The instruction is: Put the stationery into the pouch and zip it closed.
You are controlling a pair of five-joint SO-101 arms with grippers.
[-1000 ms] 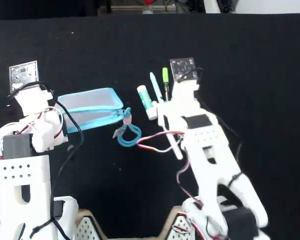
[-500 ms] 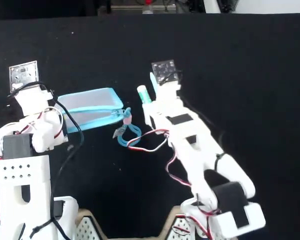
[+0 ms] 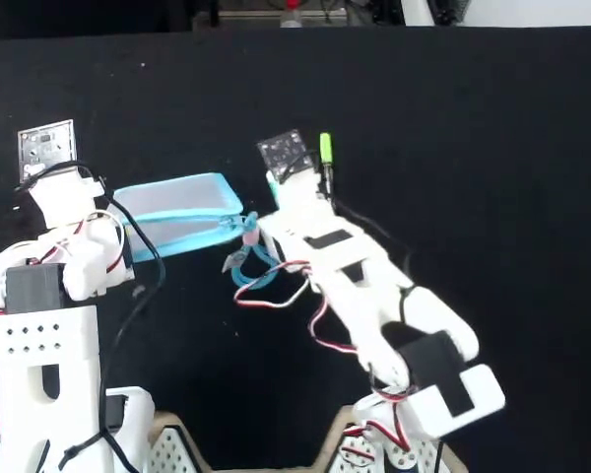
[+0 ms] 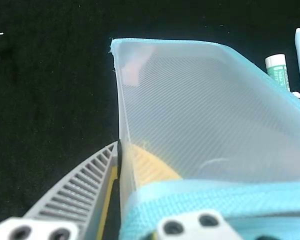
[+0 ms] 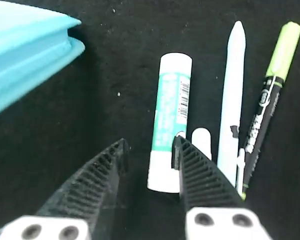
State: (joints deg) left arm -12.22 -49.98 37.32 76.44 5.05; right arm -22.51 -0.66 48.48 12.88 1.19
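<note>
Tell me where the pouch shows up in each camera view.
High view: pouch left of centre on the black table.
Left wrist view: close up, translucent side facing the camera.
Right wrist view: teal edge, near the glue stick.
Shared landmark: glue stick, both wrist views.

2 parted fingers (image 5: 202,175), glue stick (image 5: 170,115), white pen (image 5: 231,100), green pen (image 5: 271,92), pouch (image 5: 25,50)
</note>
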